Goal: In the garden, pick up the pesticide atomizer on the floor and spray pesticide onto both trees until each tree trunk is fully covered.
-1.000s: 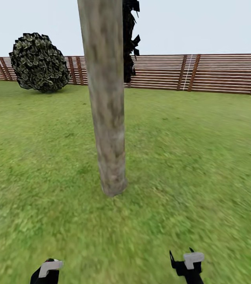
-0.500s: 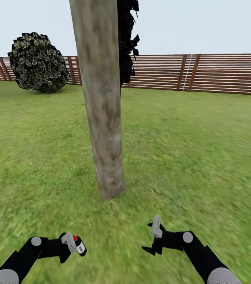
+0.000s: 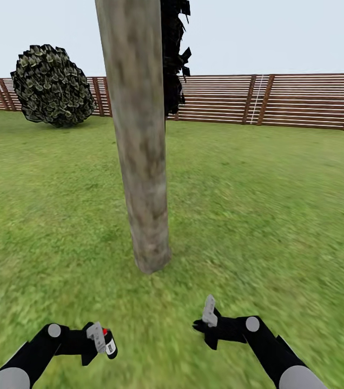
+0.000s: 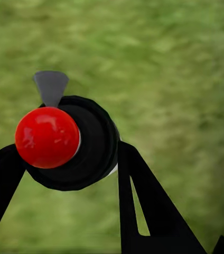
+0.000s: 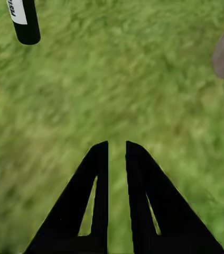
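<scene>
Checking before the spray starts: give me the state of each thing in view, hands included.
Pesticide atomizer: gripped in the left hand, off the grass.
Left hand: shut on the atomizer.
Right hand: empty, fingers nearly together.
Tree trunk: upright, bark bare, no white specks visible.

Tree trunk (image 3: 142, 151) stands on the lawn (image 3: 269, 216), ahead of the robot, slightly left of centre. Bush (image 3: 53, 86) far left, in front of the fence (image 3: 280, 100) that runs across the back. Left gripper (image 3: 99, 339) near, low left, with the atomizer (image 3: 109, 341) between its fingers; right gripper (image 3: 207, 321) low right, apart from it.
</scene>
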`<state>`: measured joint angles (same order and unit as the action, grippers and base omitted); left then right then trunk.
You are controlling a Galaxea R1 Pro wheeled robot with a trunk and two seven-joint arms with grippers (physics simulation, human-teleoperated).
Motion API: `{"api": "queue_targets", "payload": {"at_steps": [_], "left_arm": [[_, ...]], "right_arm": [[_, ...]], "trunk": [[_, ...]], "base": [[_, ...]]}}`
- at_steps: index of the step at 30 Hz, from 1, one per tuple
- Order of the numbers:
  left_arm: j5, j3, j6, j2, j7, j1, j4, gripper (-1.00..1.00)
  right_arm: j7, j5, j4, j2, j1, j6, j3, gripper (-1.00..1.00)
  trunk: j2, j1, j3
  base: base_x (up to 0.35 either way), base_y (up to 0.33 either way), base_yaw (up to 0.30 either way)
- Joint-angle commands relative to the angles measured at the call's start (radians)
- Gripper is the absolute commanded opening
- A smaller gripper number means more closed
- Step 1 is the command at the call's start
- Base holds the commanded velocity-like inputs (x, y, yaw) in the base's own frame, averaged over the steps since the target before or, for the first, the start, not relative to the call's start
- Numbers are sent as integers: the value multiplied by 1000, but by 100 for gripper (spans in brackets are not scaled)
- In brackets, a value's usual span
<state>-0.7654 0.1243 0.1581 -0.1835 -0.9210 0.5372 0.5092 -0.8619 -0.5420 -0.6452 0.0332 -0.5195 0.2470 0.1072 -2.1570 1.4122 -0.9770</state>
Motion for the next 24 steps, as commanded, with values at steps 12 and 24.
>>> {"api": "queue_targets", "payload": {"at_steps": [12, 24], "left_arm": [[-24, -43, -4, 30, -1, 0, 42, -100], [-29, -147, 1, 101, -19, 0, 42, -100]], "right_arm": [[-3, -123, -1, -109, -1, 0, 0, -100], [-3, -134, 2, -137, -13, 0, 0, -100]], "trunk": [[0, 0, 0], [0, 0, 0]], "base": [[0, 0, 0], [0, 0, 0]]}}
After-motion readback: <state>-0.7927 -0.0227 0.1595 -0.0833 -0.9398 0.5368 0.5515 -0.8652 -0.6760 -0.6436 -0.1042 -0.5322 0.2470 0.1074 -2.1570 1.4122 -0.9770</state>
